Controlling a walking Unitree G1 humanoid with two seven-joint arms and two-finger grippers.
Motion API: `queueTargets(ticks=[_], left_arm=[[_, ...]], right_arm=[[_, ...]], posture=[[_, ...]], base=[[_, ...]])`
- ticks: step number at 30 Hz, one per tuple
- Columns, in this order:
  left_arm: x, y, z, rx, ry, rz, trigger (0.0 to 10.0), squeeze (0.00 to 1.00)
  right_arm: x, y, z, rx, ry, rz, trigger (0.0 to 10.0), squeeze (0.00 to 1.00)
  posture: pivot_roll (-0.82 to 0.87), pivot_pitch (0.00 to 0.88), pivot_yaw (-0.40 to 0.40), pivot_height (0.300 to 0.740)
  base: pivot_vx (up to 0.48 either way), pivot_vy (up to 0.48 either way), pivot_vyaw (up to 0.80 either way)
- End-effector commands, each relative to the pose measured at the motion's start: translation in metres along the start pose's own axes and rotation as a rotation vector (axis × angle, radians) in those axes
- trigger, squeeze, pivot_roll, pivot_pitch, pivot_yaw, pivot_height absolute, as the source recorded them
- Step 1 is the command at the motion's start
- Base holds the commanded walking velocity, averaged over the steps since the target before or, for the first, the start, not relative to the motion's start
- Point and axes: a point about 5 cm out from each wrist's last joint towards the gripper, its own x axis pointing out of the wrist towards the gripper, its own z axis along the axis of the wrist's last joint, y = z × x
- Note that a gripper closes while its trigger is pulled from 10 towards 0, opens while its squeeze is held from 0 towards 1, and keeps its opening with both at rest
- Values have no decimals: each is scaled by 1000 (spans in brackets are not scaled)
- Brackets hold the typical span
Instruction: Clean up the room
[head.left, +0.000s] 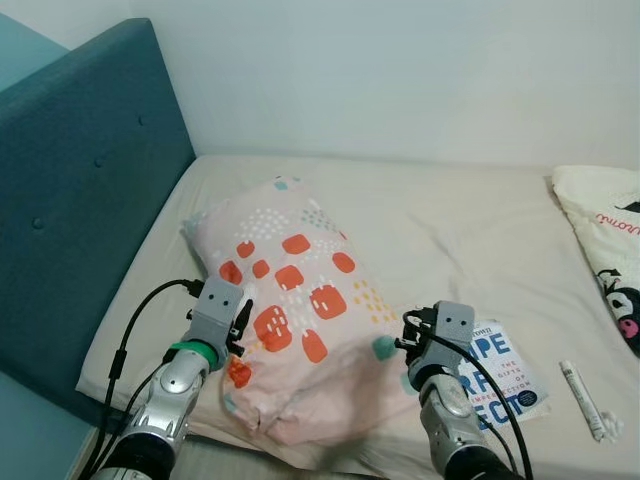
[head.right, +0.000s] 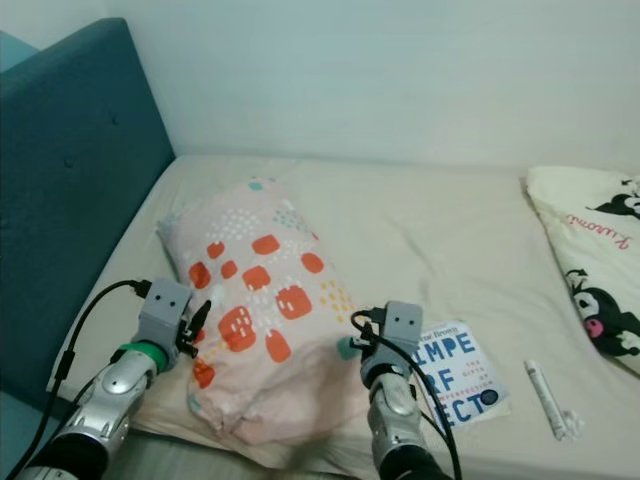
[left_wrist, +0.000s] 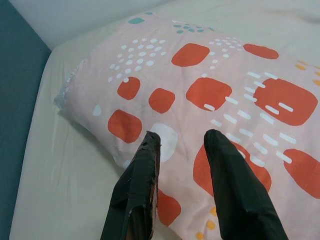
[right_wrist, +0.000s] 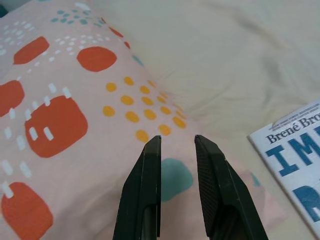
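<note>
My left pincer (left_wrist: 180, 137) and right pincer (right_wrist: 177, 142) hover spread over the pillow (head.left: 290, 300) on the bed (head.left: 450, 230), book (head.left: 500, 385) at right.

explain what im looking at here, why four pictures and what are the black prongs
A humanoid robot stands at a bed. The two wide pictures come from cameras in its head; the two close ones from cameras on its wrists, looking along each gripper's two black fingers. On the cream sheet lie a pink pillow with orange blotches, a white book with blue lettering, a small white tube and a cartoon-print blanket. The left gripper and right gripper are both open over the pillow's near edge, holding nothing.
</note>
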Motion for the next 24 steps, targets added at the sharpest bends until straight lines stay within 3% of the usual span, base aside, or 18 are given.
queueTargets(ticks=[1,24], left_arm=[[-4,13,-6,-50,20,88,10000,0],[-10,16,-15,-50,52,122,10000,0]], right_arm=[[-2,2,-5,19,15,7,10000,0],[-4,5,-8,23,33,23,10000,0]], posture=[[54,0,130,711],[58,0,133,621]], base=[[0,0,0],[0,0,0]])
